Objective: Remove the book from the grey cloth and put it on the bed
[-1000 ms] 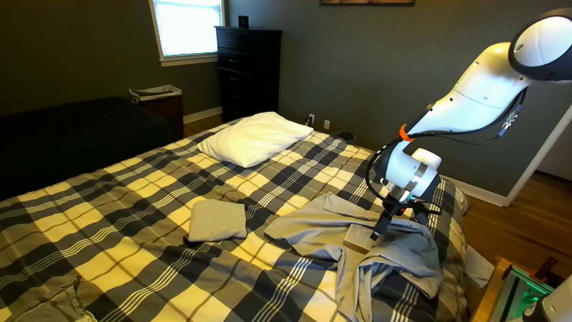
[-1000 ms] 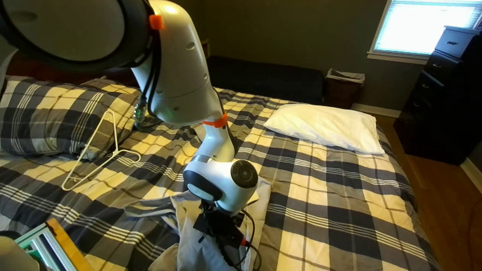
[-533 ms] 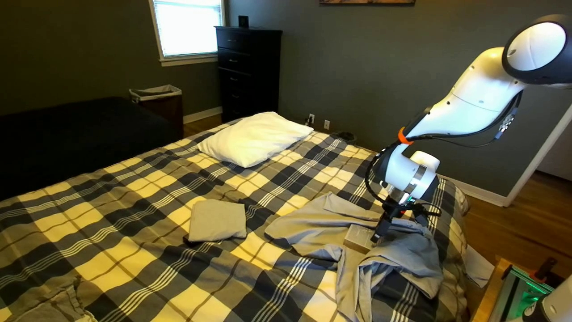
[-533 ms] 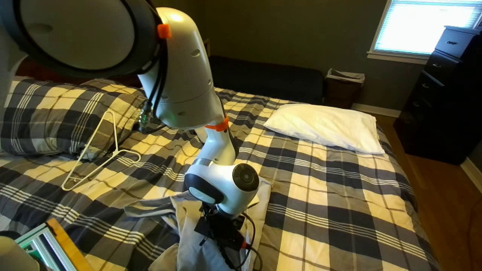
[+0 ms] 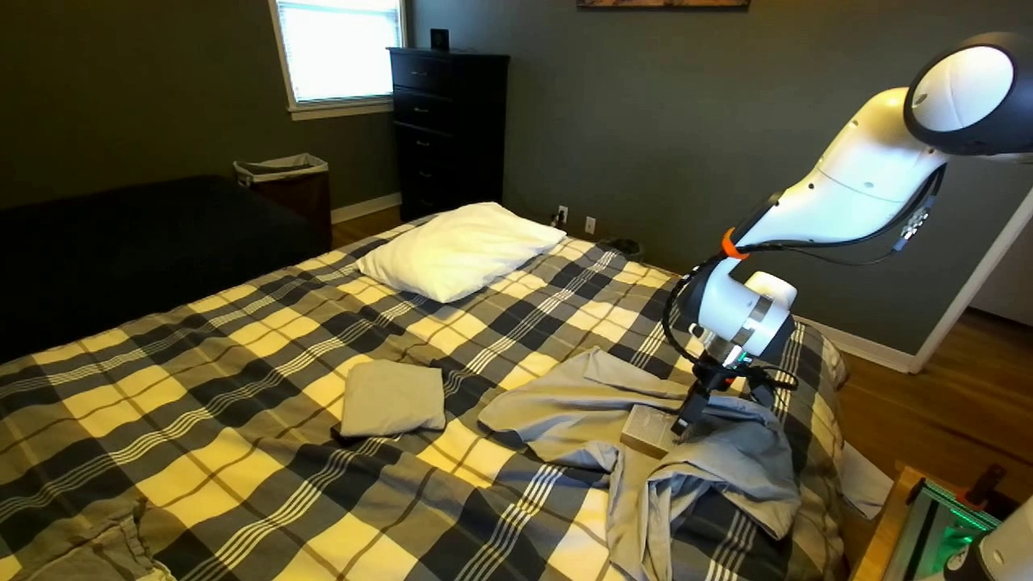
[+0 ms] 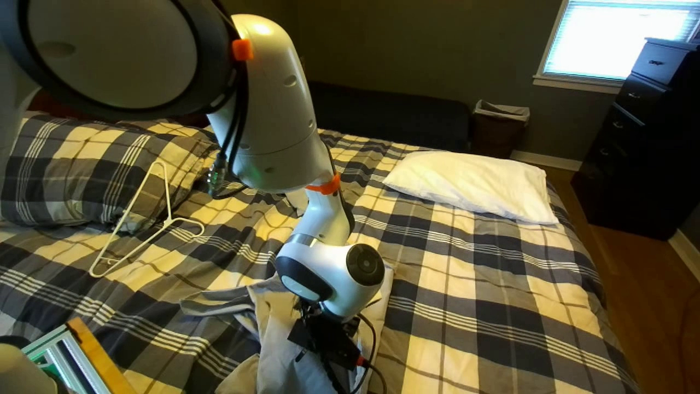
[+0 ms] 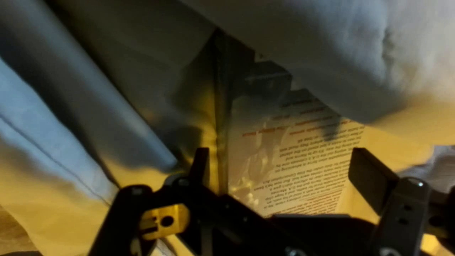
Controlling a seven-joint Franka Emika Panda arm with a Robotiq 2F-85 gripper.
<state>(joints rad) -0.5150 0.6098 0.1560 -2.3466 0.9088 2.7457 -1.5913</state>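
End effector (image 7: 279,160), jaws wide and gripping nothing, has its fingers (image 7: 371,179) at nine and three o'clock in the wrist view, seemingly astride the book (image 7: 298,156), whose long axis runs roughly twelve to six on the grey cloth (image 7: 362,64).

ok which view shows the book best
The wrist view: the book, though partly covered, is close, its print visible. In an exterior view it lies small on the grey cloth; in an exterior view the arm mostly or wholly hides it.
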